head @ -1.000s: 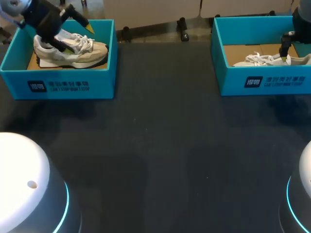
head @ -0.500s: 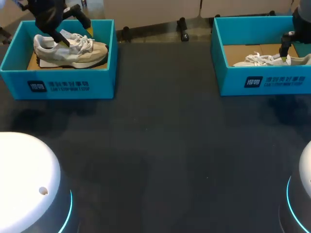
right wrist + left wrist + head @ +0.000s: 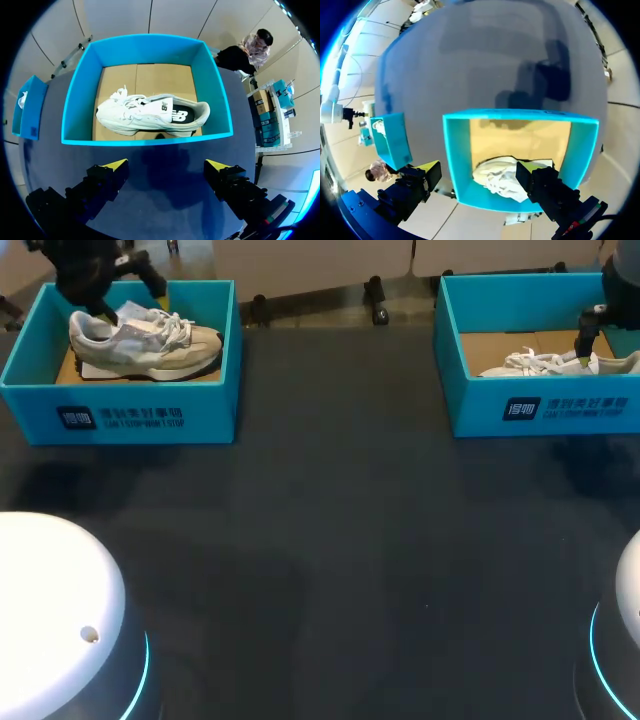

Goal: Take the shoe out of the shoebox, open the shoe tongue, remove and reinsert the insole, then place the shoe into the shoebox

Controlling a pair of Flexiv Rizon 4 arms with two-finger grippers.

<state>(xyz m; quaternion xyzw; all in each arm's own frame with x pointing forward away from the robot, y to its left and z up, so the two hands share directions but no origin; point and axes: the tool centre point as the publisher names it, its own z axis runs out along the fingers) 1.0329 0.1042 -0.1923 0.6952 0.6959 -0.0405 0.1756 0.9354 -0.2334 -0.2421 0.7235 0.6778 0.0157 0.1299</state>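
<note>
A beige and white shoe sits upright in the teal shoebox at the far left. My left gripper hangs open above the shoe's heel end, touching nothing. In the left wrist view the same shoe lies in the box ahead of the open gripper. A white shoe lies in the second teal shoebox at the far right. My right gripper is open above that box's near wall, clear of the white shoe. One right finger shows in the head view.
Dark tabletop stretches between and in front of the two boxes. My arms' white bases sit at the near corners. Both boxes have brown cardboard floors.
My left gripper has moved toward the far left, away from the beige shoe. The right arm and both shoes have not moved.
</note>
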